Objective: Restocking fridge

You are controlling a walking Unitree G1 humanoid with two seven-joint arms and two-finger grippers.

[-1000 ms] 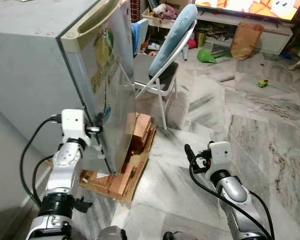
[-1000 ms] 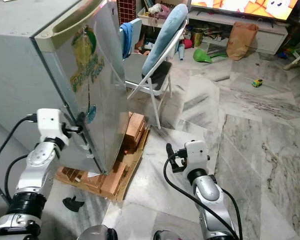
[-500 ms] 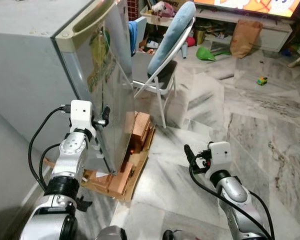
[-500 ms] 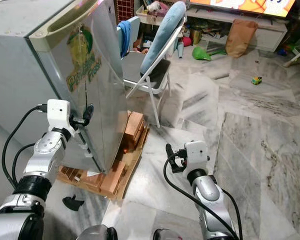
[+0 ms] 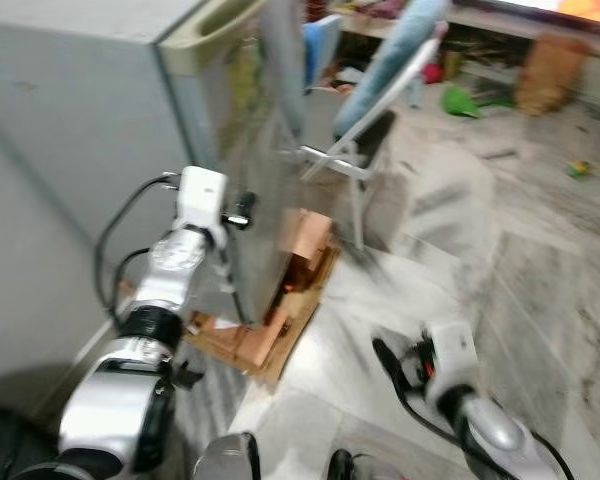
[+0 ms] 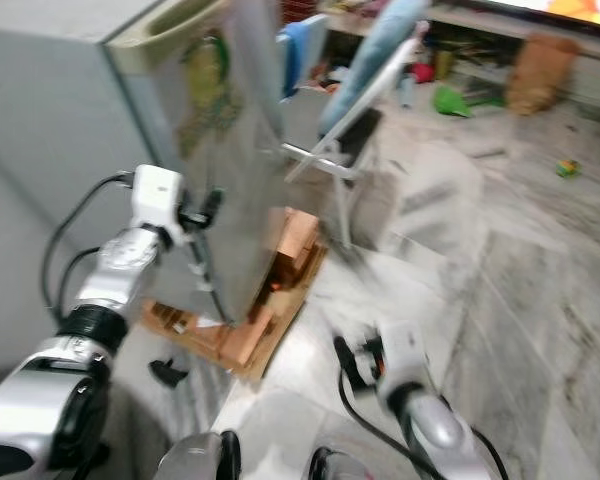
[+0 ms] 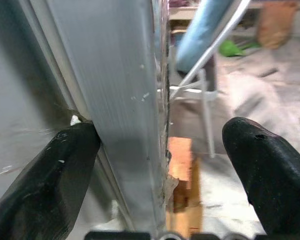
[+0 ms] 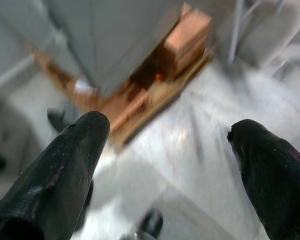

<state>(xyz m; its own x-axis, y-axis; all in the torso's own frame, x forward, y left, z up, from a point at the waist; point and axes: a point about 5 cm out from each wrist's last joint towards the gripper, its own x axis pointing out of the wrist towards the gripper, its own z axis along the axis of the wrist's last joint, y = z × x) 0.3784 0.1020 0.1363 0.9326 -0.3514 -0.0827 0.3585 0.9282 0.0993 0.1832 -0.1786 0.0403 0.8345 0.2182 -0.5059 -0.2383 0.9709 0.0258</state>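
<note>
The restocking is judged barely begun: the fridge is only being opened. The left claw is spread wide astride the door edge, not clamped. The right claw is held open and empty over the floor.

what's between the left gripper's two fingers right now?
In the left wrist view, the fridge door's edge stands between the left gripper's spread fingers: one finger lies on the fridge-body side, the other out over the floor.
</note>
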